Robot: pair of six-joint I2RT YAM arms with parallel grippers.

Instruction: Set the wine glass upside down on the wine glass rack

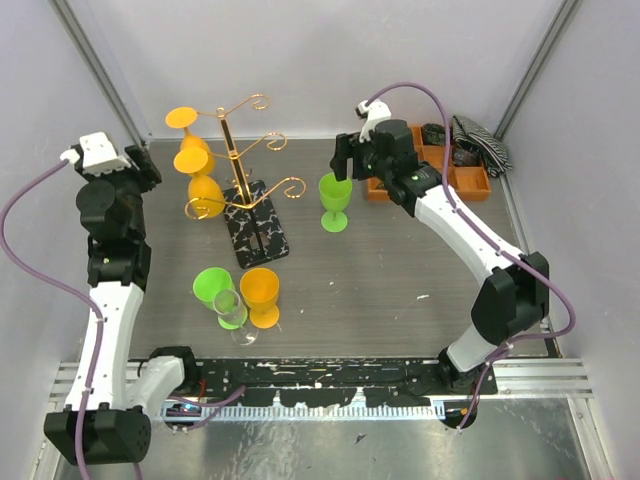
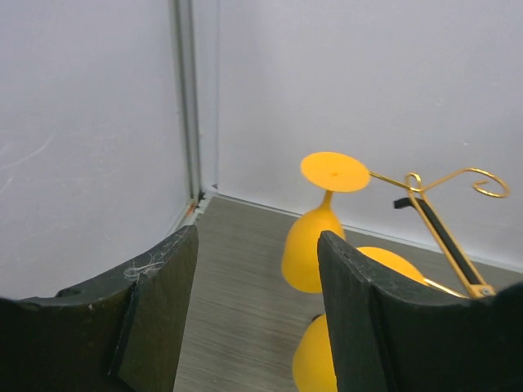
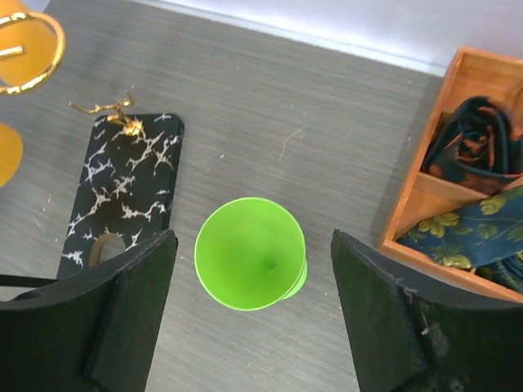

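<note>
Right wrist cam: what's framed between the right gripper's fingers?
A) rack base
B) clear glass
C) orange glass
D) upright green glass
D: the view looks straight down into the open mouth of the green glass, centred between the spread fingers of the right gripper; the rack base lies off to one side.

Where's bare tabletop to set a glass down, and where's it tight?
Biggest bare patch: table between rack base, the upright green glass and the right arm. Crowded: front-left glass cluster; left of rack, hung orange glasses near the left arm.
</note>
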